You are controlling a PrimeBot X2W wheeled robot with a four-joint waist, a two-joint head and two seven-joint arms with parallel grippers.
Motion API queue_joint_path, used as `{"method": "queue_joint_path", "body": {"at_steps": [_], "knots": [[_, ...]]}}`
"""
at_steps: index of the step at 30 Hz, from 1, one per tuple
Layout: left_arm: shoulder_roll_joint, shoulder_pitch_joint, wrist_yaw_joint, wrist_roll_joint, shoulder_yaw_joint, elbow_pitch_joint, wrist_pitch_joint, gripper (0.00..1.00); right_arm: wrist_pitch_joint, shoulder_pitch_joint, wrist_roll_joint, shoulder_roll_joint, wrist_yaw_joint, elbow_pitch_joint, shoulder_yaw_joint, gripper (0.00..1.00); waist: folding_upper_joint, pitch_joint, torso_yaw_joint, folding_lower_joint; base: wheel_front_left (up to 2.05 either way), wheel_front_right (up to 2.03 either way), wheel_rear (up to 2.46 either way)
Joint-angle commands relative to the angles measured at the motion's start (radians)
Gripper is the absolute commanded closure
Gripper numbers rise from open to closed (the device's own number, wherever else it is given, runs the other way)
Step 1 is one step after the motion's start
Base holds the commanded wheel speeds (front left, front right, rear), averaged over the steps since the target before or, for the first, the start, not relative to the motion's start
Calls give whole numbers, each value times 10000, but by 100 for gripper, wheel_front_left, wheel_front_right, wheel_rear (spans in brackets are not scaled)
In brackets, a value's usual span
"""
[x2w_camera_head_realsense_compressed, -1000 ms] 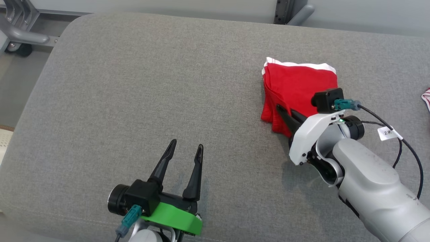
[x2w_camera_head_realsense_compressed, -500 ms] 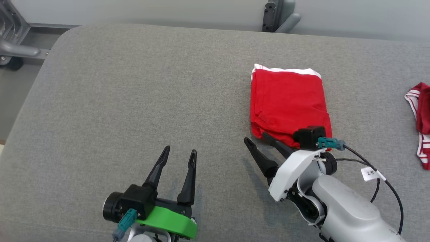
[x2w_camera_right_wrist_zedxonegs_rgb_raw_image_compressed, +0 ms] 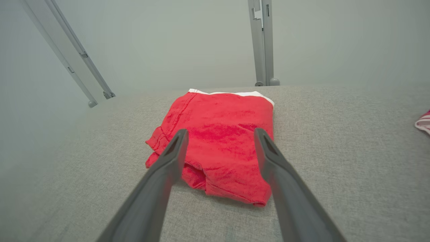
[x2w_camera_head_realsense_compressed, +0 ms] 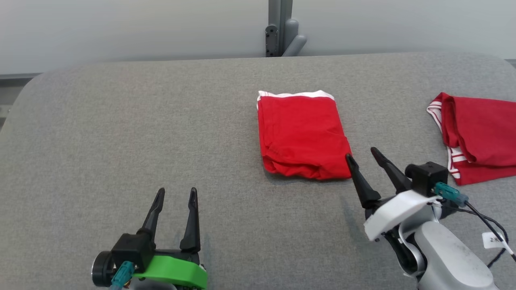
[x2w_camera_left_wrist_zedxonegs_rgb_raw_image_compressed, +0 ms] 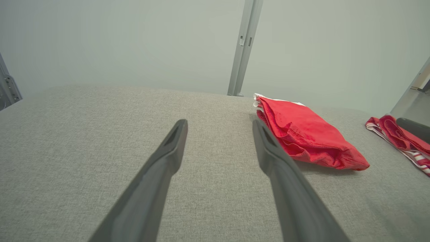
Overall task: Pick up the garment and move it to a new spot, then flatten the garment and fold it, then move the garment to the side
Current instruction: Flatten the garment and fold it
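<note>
While the garment [x2w_camera_head_realsense_compressed: 300, 135] lies folded on the grey padded surface [x2w_camera_head_realsense_compressed: 121, 141], neither gripper has hold of it.

Item 1, garment: red cloth with a white band along its far edge, folded into a compact rectangle several layers thick. It lies flat, somewhat right of the surface's centre and toward the far side. The near edge is bunched and uneven; the other edges run fairly straight.

Item 2, right gripper [x2w_camera_head_realsense_compressed: 360, 153]: its 2 dark fingers stand spread wide with nothing between them, pointing toward the far side. The tip of the inner finger sits at the garment's near right corner; whether it touches the cloth cannot be told. In the right wrist view the fingers frame the garment's near edge, with the cloth beyond them.

Item 3, left gripper [x2w_camera_head_realsense_compressed: 177, 189]: jaws likewise wide apart and empty, over bare surface at the near left, well apart from the garment. In the left wrist view the garment lies to the right of the fingers.

Item 4: a striped red cloth [x2w_camera_head_realsense_compressed: 479, 137] with white trim lies at the surface's right end, apart from the folded garment. A grey upright post [x2w_camera_head_realsense_compressed: 278, 28] stands behind the far edge.
</note>
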Motion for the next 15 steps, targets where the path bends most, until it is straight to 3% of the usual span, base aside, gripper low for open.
{"method": "queue_joint_path", "body": {"at_steps": [1, 7, 15], "knots": [[16, 249, 60, 171, 186, -40, 1, 0, -63, 552, -645, 28, -6, -307, -588, 0, 0, -372, -488, 0, 0, 0, 0], [16, 663, 74, 357, 630, -103, 1, 0, -48, 2060, -2354, 527, -6, -1465, -2596, 0, 0, -776, -766, 0, 0, 0, 0], [22, 1223, -148, 759, 950, -397, 1, 0, -50, 3483, -3183, 951, -6, -2774, -3405, 0, 0, -1086, -803, 0, 0, 0, 0]]}}
